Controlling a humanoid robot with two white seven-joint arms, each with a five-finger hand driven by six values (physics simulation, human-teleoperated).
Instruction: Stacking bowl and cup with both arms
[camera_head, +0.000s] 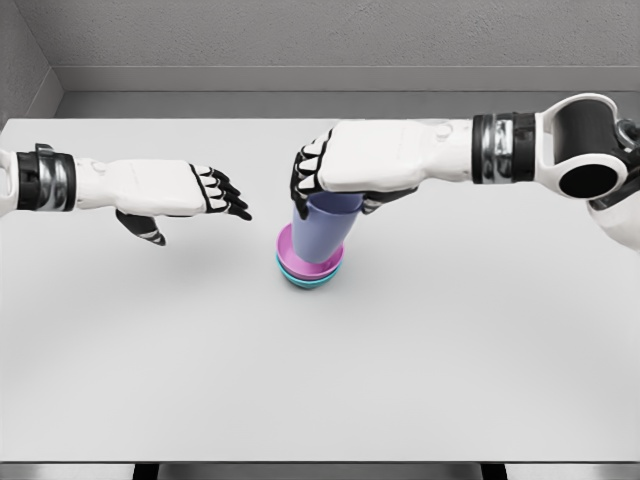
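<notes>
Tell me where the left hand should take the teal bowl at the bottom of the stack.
Probably at the teal bowl's exposed left rim, coming from the left. The pink bowl nests inside it and the right hand holds the purple cup from above. The left hand is open beside it.

View: single head camera, set above the near edge of the table (320, 400).
Facing: forward and steeply down, onto the tabletop.
Far limit: grey wall (320, 30) across the top of the frame, meeting the table's far edge in the upper part.
Near limit: table's front edge along the bottom of the frame.
Distance: middling; whole tabletop width fits, corners cut at lower left and lower right.
Arms as bearings: left arm (100, 185) enters at mid left, right arm (480, 150) at upper right.
Shared scene: none, only one view.
</notes>
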